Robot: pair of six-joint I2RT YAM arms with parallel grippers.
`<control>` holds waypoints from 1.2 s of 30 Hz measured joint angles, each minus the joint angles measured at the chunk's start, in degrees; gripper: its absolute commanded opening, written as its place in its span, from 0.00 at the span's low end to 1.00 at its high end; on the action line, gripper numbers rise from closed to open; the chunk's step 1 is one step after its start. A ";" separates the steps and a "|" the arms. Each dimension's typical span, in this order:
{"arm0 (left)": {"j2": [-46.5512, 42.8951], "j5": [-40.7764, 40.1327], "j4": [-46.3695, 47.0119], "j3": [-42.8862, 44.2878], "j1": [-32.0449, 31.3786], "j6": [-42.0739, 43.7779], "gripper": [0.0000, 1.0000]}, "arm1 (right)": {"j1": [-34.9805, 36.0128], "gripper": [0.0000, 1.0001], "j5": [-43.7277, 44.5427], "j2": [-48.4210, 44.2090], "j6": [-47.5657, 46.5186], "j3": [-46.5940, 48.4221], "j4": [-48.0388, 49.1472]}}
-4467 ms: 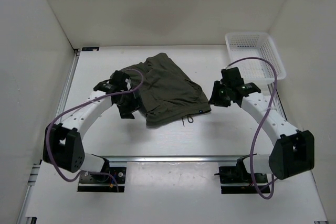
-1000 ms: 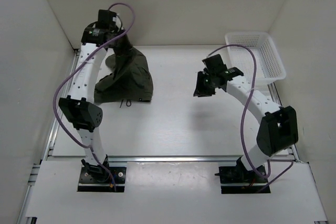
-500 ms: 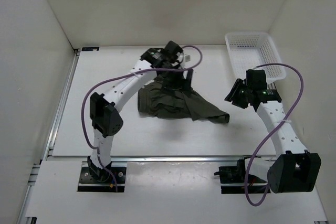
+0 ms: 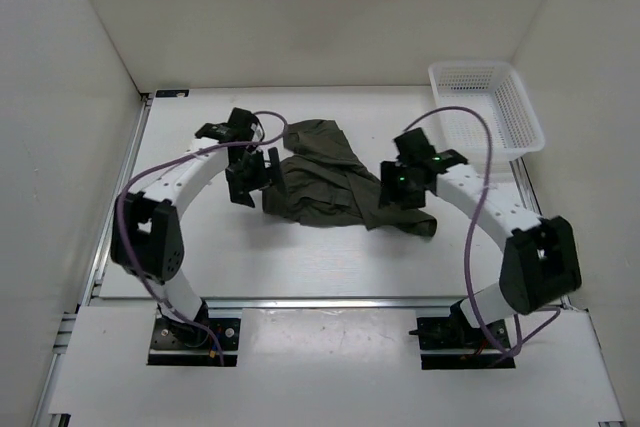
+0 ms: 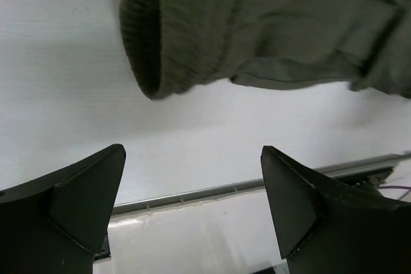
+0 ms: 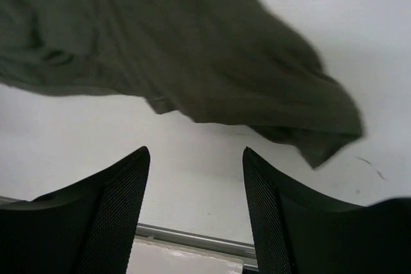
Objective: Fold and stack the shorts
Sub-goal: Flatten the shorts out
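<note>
The dark olive shorts (image 4: 325,182) lie crumpled in the middle of the table, one end trailing to the right. My left gripper (image 4: 250,177) hangs just off their left edge, open and empty. In the left wrist view the ribbed waistband end of the shorts (image 5: 167,36) lies beyond the gripper (image 5: 192,162), apart from the fingers (image 5: 77,197). My right gripper (image 4: 402,187) hovers over the right end of the shorts, open. In the right wrist view the shorts (image 6: 192,56) spread above the gripper (image 6: 196,158), with only bare table between the fingers (image 6: 119,203).
A white mesh basket (image 4: 490,107) stands at the back right corner. White walls close in the table on three sides. A metal rail (image 5: 257,181) runs along the near edge, with both arm bases in front of it.
The left gripper has opened, let go of the shorts and drawn back to their left side. The right gripper has moved left onto the shorts' right end and opened wider.
</note>
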 measured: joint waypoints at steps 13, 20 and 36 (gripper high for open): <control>10.29 -0.74 5.44 -1.90 -0.17 -0.11 0.65 | 12.92 0.55 8.92 24.61 -1.18 12.87 0.35; 11.30 -0.63 6.05 -0.35 -0.48 0.44 0.10 | 12.94 0.16 9.16 26.38 -1.92 13.25 0.33; 8.55 -0.61 5.86 1.22 0.52 1.40 0.10 | 4.28 0.00 5.70 16.87 -2.82 19.37 -2.67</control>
